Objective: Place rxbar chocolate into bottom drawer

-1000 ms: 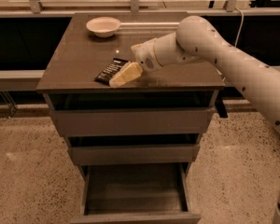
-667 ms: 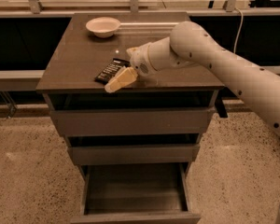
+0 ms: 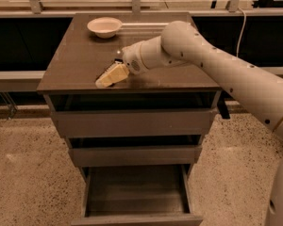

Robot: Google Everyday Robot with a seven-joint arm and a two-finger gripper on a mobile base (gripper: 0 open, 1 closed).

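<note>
Grey-brown bottom drawer (image 3: 137,194) stands pulled open; end effector (image 3: 108,77) low over cabinet top (image 3: 75,62), its grip impossible to tell

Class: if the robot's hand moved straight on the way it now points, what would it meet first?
Probably the yellowish block at its fingertips: the hand slants down-left, low over the cabinet top. Depth is unclear.

No text, label, brand or number legible anywhere, pincer (image 3: 109,75) low over front of counter (image 3: 70,65), no marking readable on either.
</note>
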